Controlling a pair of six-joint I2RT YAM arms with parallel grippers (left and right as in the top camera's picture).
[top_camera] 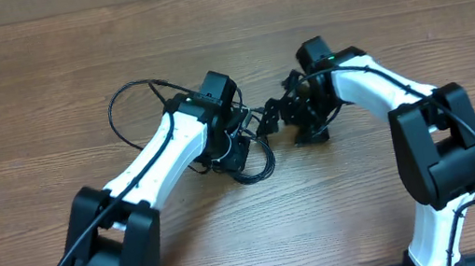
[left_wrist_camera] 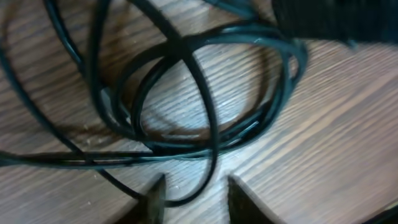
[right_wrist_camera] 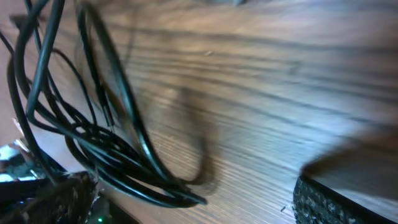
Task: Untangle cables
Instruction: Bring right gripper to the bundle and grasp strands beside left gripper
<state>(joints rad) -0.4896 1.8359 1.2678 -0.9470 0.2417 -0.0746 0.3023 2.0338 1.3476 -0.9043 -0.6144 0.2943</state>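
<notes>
The cables (top_camera: 266, 168) are thin black cords tangled at the table's middle, with one loop (top_camera: 113, 109) reaching out to the left. My left gripper (top_camera: 254, 130) sits low over the tangle. In the left wrist view several cable loops (left_wrist_camera: 205, 106) overlap on the wood, and my left gripper (left_wrist_camera: 194, 202) stands slightly open with one strand curving loosely between its fingers (left_wrist_camera: 157, 198). My right gripper (top_camera: 296, 113) faces it from the right. Seen from the right wrist, my right gripper (right_wrist_camera: 196, 202) is wide open, the cable bundle (right_wrist_camera: 135, 134) lying near its left finger.
The wooden table (top_camera: 39, 68) stretches bare to the back and both sides. Both white arms curve in from the front edge, the left (top_camera: 144, 170) and the right (top_camera: 402, 94). A dark blurred shape (left_wrist_camera: 329, 18) fills the top right of the left wrist view.
</notes>
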